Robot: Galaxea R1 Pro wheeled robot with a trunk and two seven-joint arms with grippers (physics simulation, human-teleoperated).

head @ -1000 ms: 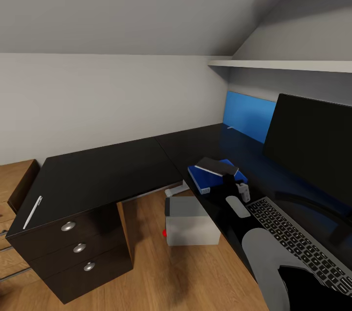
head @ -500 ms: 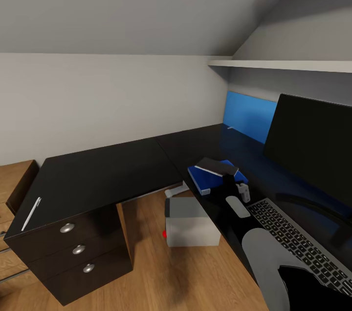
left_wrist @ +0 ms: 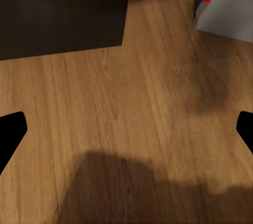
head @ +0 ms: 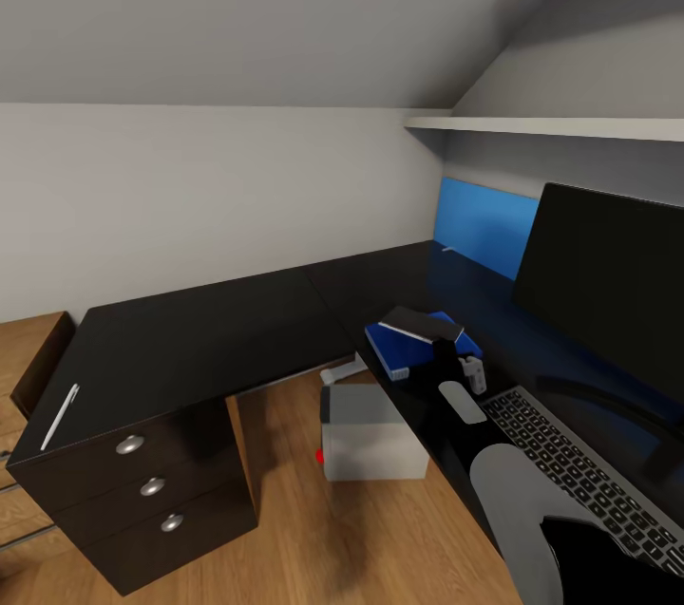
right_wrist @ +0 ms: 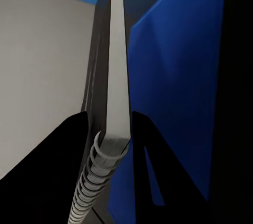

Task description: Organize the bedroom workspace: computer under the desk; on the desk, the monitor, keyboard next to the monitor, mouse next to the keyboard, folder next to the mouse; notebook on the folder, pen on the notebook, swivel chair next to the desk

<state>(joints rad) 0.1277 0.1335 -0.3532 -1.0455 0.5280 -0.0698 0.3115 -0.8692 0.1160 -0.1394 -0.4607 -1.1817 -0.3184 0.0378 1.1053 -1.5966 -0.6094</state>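
On the black tabletop (head: 190, 339), your right claw (right_wrist: 108, 129) grips the grey spiral notebook (head: 420, 323) above the blue folder (head: 394, 349); left claw (left_wrist: 126, 129) released. White pen (head: 59, 415) remains.

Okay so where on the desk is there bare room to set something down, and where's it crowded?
The widest bare stretch of the desk runs from the pen at its drawer end to the corner. A narrower strip lies behind the folder, toward the blue panel. It is crowded in front of the monitor: notebook on folder, right gripper, mouse, keyboard.
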